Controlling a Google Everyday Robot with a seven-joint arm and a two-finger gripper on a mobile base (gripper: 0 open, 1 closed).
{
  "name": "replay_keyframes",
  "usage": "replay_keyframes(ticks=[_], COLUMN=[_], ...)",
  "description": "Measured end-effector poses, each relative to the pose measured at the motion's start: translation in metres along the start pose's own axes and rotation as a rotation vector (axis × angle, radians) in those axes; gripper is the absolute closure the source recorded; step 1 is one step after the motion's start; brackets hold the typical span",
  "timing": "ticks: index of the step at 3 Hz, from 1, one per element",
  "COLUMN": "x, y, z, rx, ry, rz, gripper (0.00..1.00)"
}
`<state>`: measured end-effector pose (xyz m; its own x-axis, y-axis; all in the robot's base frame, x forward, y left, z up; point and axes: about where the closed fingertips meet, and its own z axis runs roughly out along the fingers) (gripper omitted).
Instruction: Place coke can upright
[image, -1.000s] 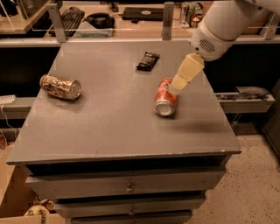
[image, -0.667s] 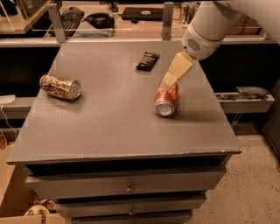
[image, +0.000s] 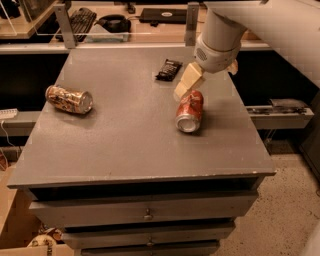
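Lying on its side, the coke can (image: 190, 111) rests on the gray surface (image: 125, 145) at about 3 o'clock from the middle; its silver end points toward the front edge (6 o'clock) and its red side with white writing faces up. The gripper (image: 205, 79) hangs just above the can's far end, at 12 o'clock from it, on a big white arm (image: 270, 25) that comes in from 1 o'clock; its two cream fingers (image: 187, 82) are spread apart with nothing between them; one slants down to just beside the can's far end, and I cannot tell if it touches; the other peeks out from behind the round wrist. A brown and gold can (image: 69, 99) lies on its side at 9 o'clock, well apart from the coke can; a small black wrapper (image: 168, 69) lies flat near 12 o'clock; drawers (image: 145, 212) sit under the surface.
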<state>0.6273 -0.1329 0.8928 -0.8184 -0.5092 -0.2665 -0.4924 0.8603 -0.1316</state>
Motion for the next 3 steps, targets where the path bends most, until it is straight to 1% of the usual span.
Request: replay_keyframes(ticks=[1,2,3], x=[-0.0013,-0.0018,-0.0079], y=[0.0016,0.0016,0.0012], z=[0.0009,0.001,0.0013], rx=[0.0,0.001,0.018], ry=[0.001,-0.001,-0.029], rz=[0.098,0.107,0.209], gripper=[0.0,0.0,0.0])
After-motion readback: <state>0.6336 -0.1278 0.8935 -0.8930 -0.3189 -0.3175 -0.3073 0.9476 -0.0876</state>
